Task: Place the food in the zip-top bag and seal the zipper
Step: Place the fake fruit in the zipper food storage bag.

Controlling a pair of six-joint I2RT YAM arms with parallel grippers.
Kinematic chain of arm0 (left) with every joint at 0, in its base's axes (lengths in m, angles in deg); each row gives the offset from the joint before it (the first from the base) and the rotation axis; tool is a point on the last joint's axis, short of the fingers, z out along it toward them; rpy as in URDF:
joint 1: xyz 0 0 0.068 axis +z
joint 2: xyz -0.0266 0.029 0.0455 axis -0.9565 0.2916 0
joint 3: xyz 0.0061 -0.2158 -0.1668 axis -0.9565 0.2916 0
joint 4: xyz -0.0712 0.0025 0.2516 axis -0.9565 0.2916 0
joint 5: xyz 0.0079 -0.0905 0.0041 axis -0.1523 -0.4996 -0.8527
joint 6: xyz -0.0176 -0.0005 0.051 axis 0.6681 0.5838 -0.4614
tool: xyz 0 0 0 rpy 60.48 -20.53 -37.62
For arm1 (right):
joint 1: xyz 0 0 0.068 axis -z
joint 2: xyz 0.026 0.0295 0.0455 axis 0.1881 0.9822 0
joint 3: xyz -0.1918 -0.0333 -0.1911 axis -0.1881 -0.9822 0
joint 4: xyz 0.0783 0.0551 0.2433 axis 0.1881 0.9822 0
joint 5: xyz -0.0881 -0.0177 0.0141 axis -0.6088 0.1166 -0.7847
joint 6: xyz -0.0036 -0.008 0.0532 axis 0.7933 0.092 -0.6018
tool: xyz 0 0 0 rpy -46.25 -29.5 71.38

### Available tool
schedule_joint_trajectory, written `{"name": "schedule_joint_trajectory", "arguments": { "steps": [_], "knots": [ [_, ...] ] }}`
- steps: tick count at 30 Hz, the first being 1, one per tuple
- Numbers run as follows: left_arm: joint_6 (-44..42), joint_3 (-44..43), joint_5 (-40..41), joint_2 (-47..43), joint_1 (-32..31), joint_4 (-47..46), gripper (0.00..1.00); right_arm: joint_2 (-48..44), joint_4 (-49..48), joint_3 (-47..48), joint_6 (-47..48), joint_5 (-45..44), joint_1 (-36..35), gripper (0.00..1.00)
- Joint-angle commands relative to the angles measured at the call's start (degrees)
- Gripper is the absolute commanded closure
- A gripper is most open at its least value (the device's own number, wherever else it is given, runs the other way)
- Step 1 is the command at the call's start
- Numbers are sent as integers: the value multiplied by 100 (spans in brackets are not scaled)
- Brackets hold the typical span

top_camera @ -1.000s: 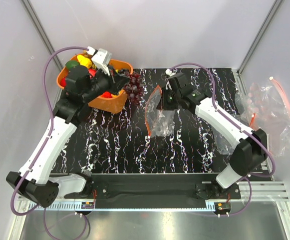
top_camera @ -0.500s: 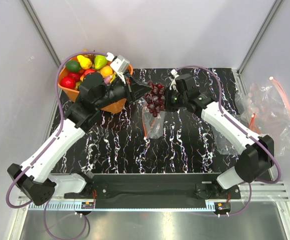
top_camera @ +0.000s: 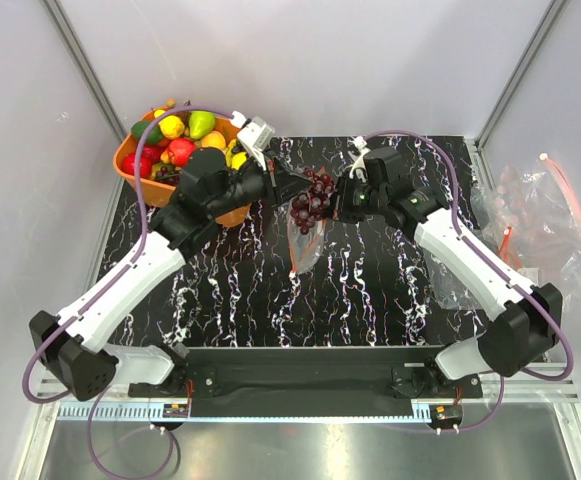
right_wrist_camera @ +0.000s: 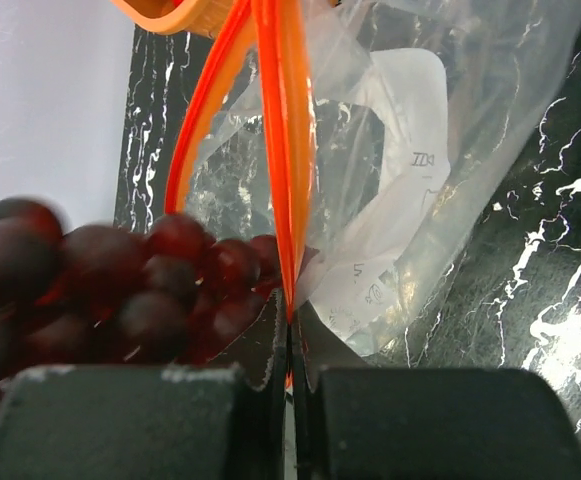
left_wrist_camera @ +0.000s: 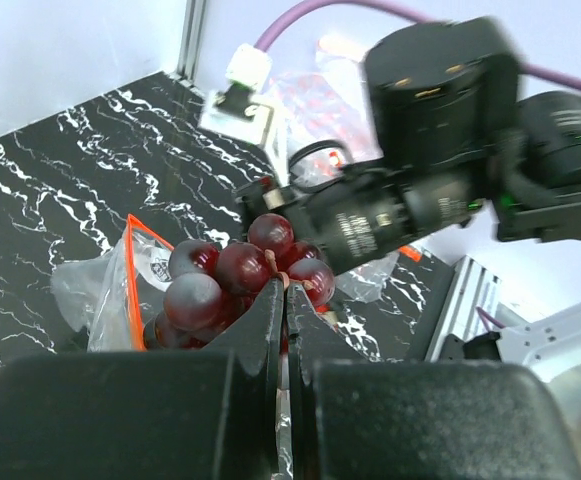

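Note:
My left gripper is shut on the dark purple grape bunch and holds it in the air over the mouth of the clear zip-top bag. In the left wrist view the grapes hang at my fingertips, with the bag's orange-red zipper just left. My right gripper is shut on the zipper strip and holds the bag's rim up, so the bag hangs open. The grapes sit left of the strip. More food lies in the basket.
The orange basket stands at the back left corner of the black marbled mat. A heap of spare clear bags lies off the mat's right edge. Grey walls close the back and sides.
My left gripper has carried the grape bunch from the basket rightward to the bag's mouth. My right gripper has lifted the bag's rim and moved slightly right.

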Motion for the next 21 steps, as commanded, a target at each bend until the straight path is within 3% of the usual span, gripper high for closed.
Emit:
{"name": "schedule_joint_trajectory", "arguments": {
  "steps": [1, 13, 21],
  "knots": [
    [-70, 108, 129, 140, -21, -806, 100, -267, -192, 2, -73, 228, 60, 100],
    [-131, 82, 103, 545, -20, -764, 100, -531, -122, -59, -73, 141, 183, 100],
    [-243, 100, -469, 413, -29, -984, 100, -478, -289, -261, -170, 220, 332, 100]
  ]
}}
